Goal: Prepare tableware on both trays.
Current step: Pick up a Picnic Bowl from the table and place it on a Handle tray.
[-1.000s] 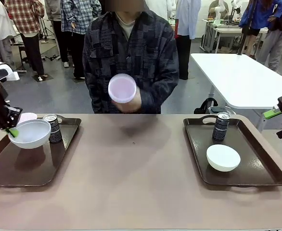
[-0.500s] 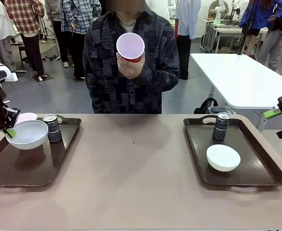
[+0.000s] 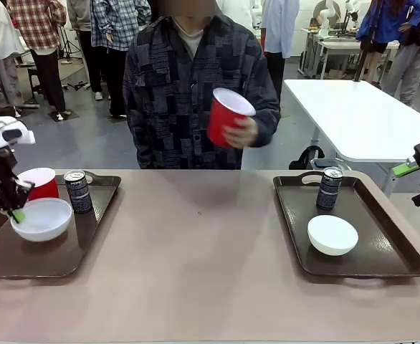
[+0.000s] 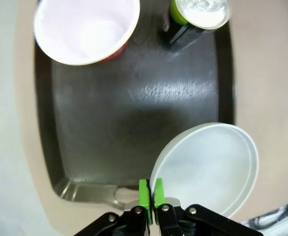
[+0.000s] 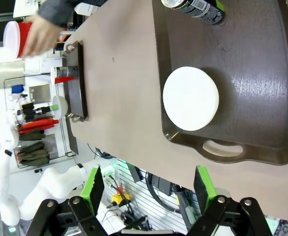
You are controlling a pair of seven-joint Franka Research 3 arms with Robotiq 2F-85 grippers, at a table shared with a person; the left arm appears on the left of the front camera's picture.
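The left hand (image 3: 14,195), pinching a round white bowl (image 3: 41,218) at lower left (right hand (image 5: 149,189) gaping, holding nothing), is finishing its tray; the person's red plastic cup (image 3: 225,116) is pending.

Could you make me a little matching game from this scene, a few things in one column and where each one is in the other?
Things:
1. left pincer
2. right pincer
3. red cup
4. white bowl

Places or states:
A. lying on the right tray
B. in the person's hand
C. shut on a bowl's rim
D. open, holding nothing

Pairs: 1-C, 2-D, 3-B, 4-A
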